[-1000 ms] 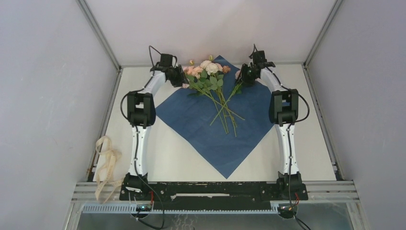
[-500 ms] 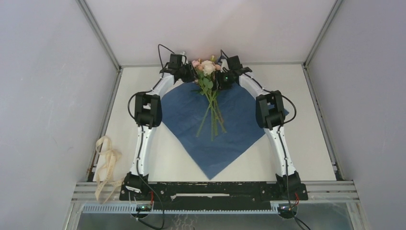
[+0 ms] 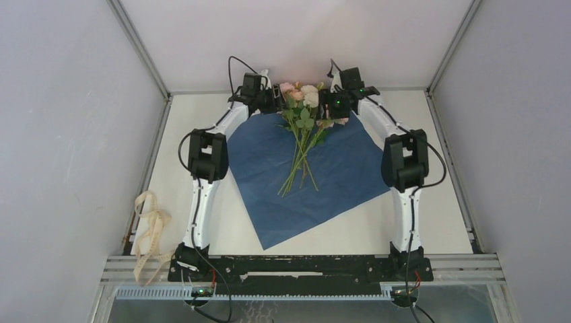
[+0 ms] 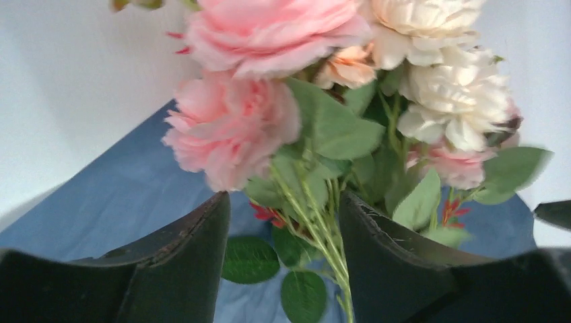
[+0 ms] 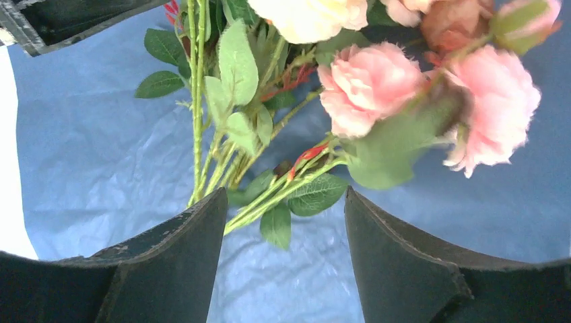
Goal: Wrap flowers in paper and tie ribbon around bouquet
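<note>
Left gripper and right gripper both have jaws spread wide, gripping nothing, just stems of the flowers loose in each gap. Flowers lie on the paper at the far side of the table; the ribbon is heaped way off by the left edge.

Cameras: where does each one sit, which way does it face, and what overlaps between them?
Top external: fixed above and behind the arms, looking down at the table; both arms show whole, left gripper and right gripper flanking the flowers on the paper, ribbon at the table's left edge.
Left wrist: on the left arm's wrist, looking along its two fingers at blooms and stems.
Right wrist: same on the right arm, its fingers framing stems and pink blooms.
Shared: all three see the flowers and the paper.
</note>
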Robot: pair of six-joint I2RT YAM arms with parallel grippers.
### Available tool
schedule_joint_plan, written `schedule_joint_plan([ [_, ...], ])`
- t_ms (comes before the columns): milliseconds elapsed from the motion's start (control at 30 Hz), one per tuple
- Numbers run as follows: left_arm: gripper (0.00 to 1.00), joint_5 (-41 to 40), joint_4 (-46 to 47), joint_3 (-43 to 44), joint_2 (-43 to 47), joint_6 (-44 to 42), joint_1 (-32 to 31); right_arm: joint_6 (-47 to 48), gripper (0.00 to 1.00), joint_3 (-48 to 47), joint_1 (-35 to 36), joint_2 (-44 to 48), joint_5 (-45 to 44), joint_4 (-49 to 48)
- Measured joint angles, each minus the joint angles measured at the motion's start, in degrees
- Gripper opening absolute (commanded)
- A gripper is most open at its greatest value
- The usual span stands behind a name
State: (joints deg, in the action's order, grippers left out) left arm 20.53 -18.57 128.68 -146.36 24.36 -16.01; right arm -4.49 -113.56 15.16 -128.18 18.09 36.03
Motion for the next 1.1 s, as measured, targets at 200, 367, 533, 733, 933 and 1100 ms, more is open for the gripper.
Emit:
schedule_joint_plan([
  [200,0.64,-1.4,-2.6,-6.51,10.45,-7.04,-0.13,-0.79,0.7,5.03,-1.9,5.75,-0.17,-0.42],
  [367,0.38,-1.27,-3.78,-16.68,21.46,-13.35,-0.07,-2.54,0.45,5.57,-1.95,4.48,-4.59,1.42],
  [533,0.28,-0.94,-4.35,-36.04,34.32,-20.13,-0.92,-7.28,0.24,20.28,-1.16,9.66,-7.61,-2.62],
  [733,0.22,-0.5,-5.49,-48.26,36.41,-23.56,-5.84,-11.98,0.18,29.99,4.57,10.97,-10.23,-4.94],
  [933,0.19,1.97,-6.12,-53.59,36.3,-24.3,-10.56,-15.63,0.16,36.65,12.81,14.1,-10.54,-8.68],
  [1100,0.18,4.83,-5.99,-56.39,36.0,-23.23,-13.29,-19.89,0.15,40.19,16.68,15.89,-8.7,-11.91],
])
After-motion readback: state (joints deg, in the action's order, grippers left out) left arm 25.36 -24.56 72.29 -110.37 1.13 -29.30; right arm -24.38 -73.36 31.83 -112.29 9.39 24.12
